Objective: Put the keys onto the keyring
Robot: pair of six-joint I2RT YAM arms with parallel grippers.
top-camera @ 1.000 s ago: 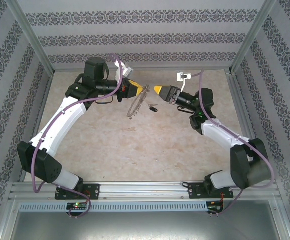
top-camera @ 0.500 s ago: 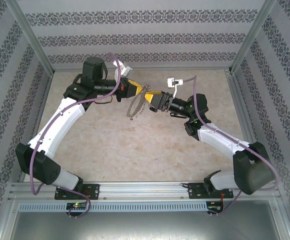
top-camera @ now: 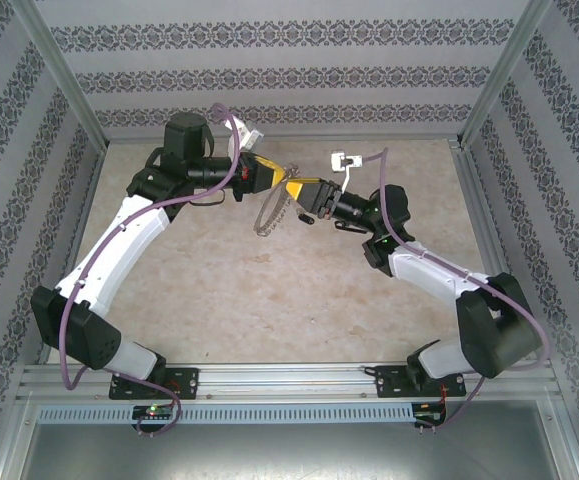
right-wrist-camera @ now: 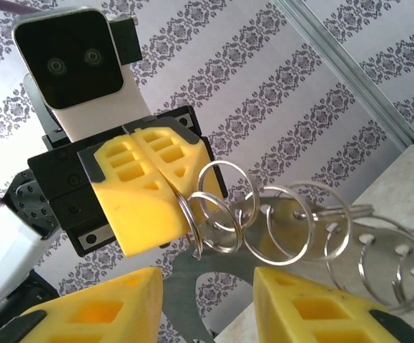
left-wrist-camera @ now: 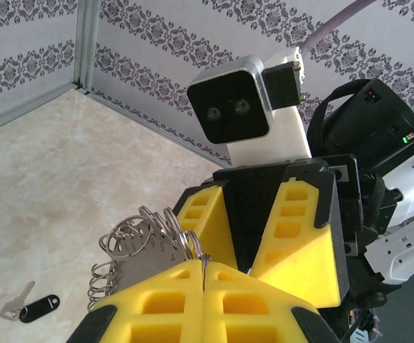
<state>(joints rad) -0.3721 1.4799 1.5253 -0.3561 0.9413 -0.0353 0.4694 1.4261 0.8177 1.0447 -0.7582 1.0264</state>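
The keyring, a silvery metal loop fringed with many small split rings, hangs tilted above the table from my left gripper, which is shut on its upper rim. In the left wrist view the rim sits pinched between the closed yellow fingers. My right gripper is nose to nose with the left one. It is open, and its yellow fingertips are just short of the keyring's flat plate. The keys, a small silvery key on a black tag, lie on the table below.
The table is a beige marbled surface boxed in by patterned walls and metal posts. The right arm's wrist camera sits on a white bracket just behind the two grippers. Both arms arch in from the near rail.
My right gripper has swung left, closing the gap to the left gripper until its open fingers are just short of the keyring. The left arm and the keyring have stayed put.
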